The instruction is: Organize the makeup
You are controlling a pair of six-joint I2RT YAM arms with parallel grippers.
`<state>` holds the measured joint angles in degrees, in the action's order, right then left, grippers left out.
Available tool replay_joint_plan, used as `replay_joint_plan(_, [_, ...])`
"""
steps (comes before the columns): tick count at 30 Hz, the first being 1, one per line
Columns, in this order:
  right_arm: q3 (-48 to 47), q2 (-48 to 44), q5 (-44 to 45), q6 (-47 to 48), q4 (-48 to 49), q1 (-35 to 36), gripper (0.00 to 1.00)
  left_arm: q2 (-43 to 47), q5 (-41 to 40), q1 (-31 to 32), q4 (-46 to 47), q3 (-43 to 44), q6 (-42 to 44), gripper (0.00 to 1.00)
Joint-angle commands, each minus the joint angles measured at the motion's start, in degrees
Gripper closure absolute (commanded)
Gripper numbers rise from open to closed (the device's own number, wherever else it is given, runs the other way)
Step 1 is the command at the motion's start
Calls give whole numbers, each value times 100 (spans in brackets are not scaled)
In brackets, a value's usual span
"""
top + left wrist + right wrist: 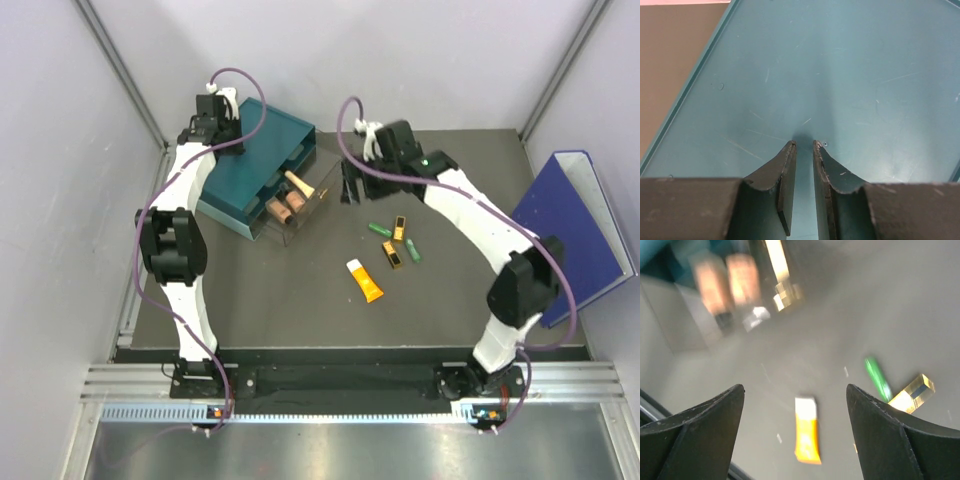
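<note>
The makeup lies mid-table: an orange tube (366,281), two green tubes (380,229) (413,250) and two gold-black sticks (400,229) (392,254). Tan and peach bottles (285,208) and a tan stick (298,185) lie in a clear pulled-out drawer (305,222) of the teal drawer box (262,150). My right gripper (348,185) hangs open and empty beside that drawer. Its wrist view is blurred and shows the orange tube (807,436), a green tube (878,377) and a gold stick (912,393) below the open gripper (795,387). My left gripper (225,125) (804,142) is over the box top (840,75), jaws nearly together, holding nothing.
A big blue binder (570,235) leans at the right wall. Grey walls enclose the table on the left, back and right. The teal box stands at the back left, its clear drawer sticking out toward the middle.
</note>
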<state>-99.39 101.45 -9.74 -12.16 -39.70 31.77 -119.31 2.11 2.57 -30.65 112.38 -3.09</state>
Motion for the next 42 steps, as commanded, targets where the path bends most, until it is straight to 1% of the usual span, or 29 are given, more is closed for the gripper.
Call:
replay_joint_plan(1, [1096, -257, 192, 539, -468, 66, 19, -365, 105, 7, -1180, -410, -95, 74])
replay_joint_plan(5, [1353, 155, -54, 715, -757, 163, 20, -374, 114, 7, -1206, -445, -95, 74])
replay_joint_plan(8, [1221, 603, -204, 820, -934, 294, 19, -356, 141, 7, -1197, -489, -95, 74])
replay_joint_plan(13, [922, 1226, -186, 996, -1074, 514, 18, -322, 132, 7, -1250, -524, -69, 73])
replay_joint_plan(19, [755, 1693, -301, 1172, -1285, 672, 19, -277, 70, 7, -1294, -550, -7, 73])
replay_joint_plan(21, [720, 1808, -187, 1172, -1356, 734, 26, -269, 53, 7, -1294, -542, 10, 73])
replay_joint_plan(22, [685, 1956, -117, 1172, -1469, 778, 32, -277, 53, 7, -1303, -550, 10, 73])
replay_joint_plan(23, [650, 2045, -47, 1172, -1531, 804, 49, -277, 61, 16, -1294, -550, 10, 73])
replay_joint_plan(24, [597, 2115, -46, 1346, -1584, 839, 54, -286, 70, 7, -1285, -542, 10, 73])
replay_joint_plan(25, [571, 2246, -37, 1357, -1680, 848, 63, -295, 79, 7, -1285, -541, 2, 73])
replay_joint_plan(26, [544, 2309, 6, 1331, -1733, 866, 79, -295, 114, 7, -1285, -541, 2, 73])
replay_joint_plan(27, [474, 2335, 103, 1322, -1777, 866, 85, -295, 114, 7, -1285, -533, 2, 73])
replay_joint_plan(28, [456, 2370, 147, 1304, -1804, 875, 89, -304, 114, 7, -1294, -524, 2, 73])
replay_joint_plan(29, [456, 2362, 269, 1287, -1804, 875, 97, -304, 123, 16, -1294, -524, 2, 73])
replay_joint_plan(30, [456, 2345, 323, 1287, -1804, 875, 100, -312, 114, 7, -1294, -515, 10, 73])
replay_joint_plan(33, [509, 2231, 446, 1339, -1786, 875, 100, -321, 105, 7, -1294, -489, 19, 73])
replay_joint_plan(36, [562, 1906, 482, 1453, -1681, 866, 100, -339, 97, 16, -1303, -463, 11, 73])
replay_joint_plan(42, [579, 1256, 113, 1673, -1453, 805, 100, -356, 123, 7, -1294, -462, -25, 73])
